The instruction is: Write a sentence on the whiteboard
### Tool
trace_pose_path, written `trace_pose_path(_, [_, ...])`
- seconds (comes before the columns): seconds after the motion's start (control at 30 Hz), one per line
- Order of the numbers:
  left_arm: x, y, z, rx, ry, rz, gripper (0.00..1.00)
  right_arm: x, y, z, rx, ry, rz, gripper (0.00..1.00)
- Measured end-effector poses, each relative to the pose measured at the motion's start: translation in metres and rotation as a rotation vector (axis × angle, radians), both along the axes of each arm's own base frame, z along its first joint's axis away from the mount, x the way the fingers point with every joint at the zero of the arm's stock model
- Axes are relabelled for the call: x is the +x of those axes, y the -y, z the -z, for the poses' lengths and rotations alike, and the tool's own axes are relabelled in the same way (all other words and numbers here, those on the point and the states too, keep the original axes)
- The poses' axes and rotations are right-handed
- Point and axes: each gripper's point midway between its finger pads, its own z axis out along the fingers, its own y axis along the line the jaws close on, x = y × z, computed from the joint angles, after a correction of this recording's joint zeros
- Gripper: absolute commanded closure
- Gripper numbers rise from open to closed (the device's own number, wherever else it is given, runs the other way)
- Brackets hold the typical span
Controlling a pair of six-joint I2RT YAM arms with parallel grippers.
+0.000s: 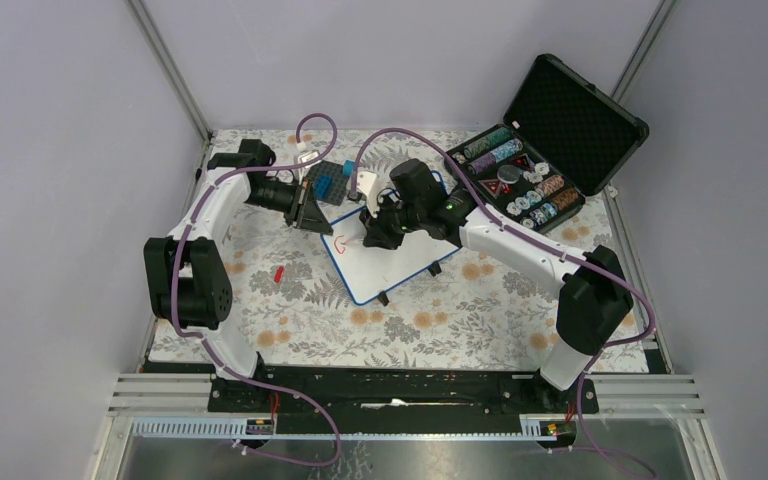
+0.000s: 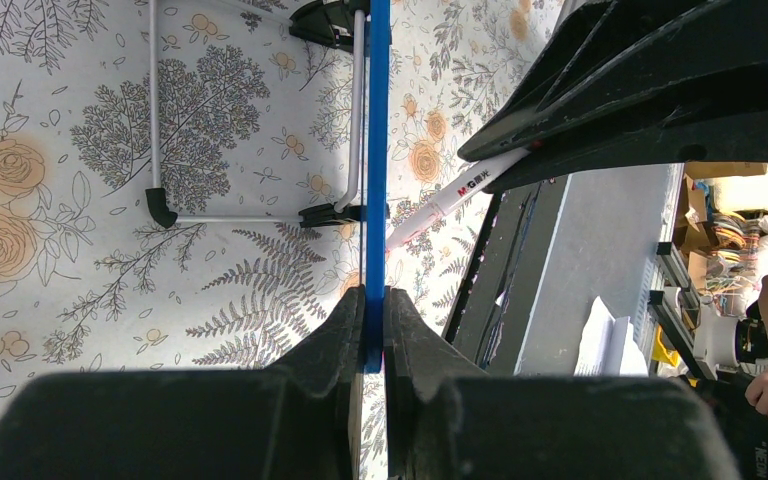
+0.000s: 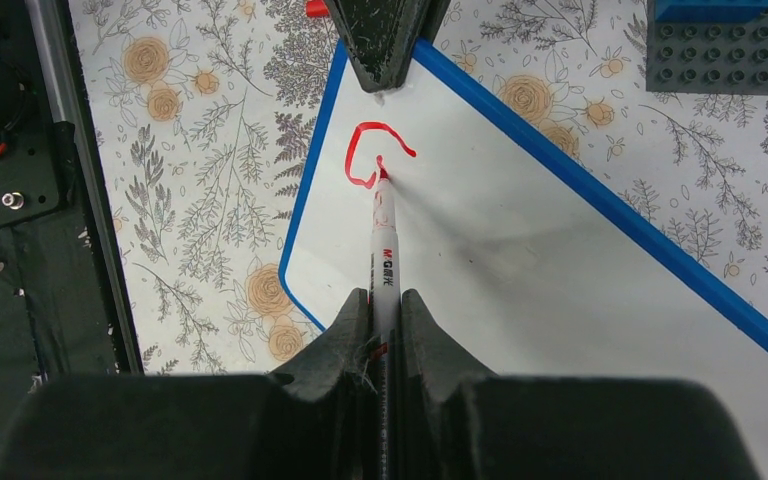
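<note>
The whiteboard [image 1: 400,262], white with a blue rim, lies tilted on the flowered table. My left gripper [image 1: 312,216] is shut on its blue rim [image 2: 378,150] at the far left corner. My right gripper [image 3: 385,300] is shut on a white marker [image 3: 384,240], and the marker's red tip touches the board [image 3: 540,240]. Of the sentence, only one red curved stroke like a "G" [image 3: 365,155] shows, near the board's top left corner; it also shows in the top view [image 1: 340,240]. The left fingers [image 3: 385,40] appear at the top of the right wrist view. The marker also shows in the left wrist view [image 2: 455,195].
A red marker cap [image 1: 278,273] lies on the table left of the board. A dark grey studded baseplate [image 1: 326,184] with a blue brick sits behind the board. An open black case [image 1: 550,150] of poker chips stands at the back right.
</note>
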Motion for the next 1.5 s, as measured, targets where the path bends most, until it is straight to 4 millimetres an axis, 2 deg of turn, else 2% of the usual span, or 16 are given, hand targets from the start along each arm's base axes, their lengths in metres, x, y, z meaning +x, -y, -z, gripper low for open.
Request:
trace_pose_path(0.67, [0.000,0.000,0.000,0.000,-0.002,0.000,1.00,-0.012,0.008,0.013,-0.048,-0.037,-0.030,1.00])
trace_pose_path(0.83, [0.000,0.000,0.000,0.000,-0.002,0.000,1.00,-0.014,0.010,0.004,-0.025,-0.041,-0.039,1.00])
trace_pose_path(1.0, [0.000,0.000,0.000,0.000,-0.002,0.000,1.00,-0.005,0.014,-0.009,0.000,-0.020,-0.016,1.00])
trace_pose_path(1.5, [-0.001,0.000,0.000,0.000,-0.002,0.001,1.00,0.007,0.014,-0.014,-0.001,0.007,0.026,1.00])
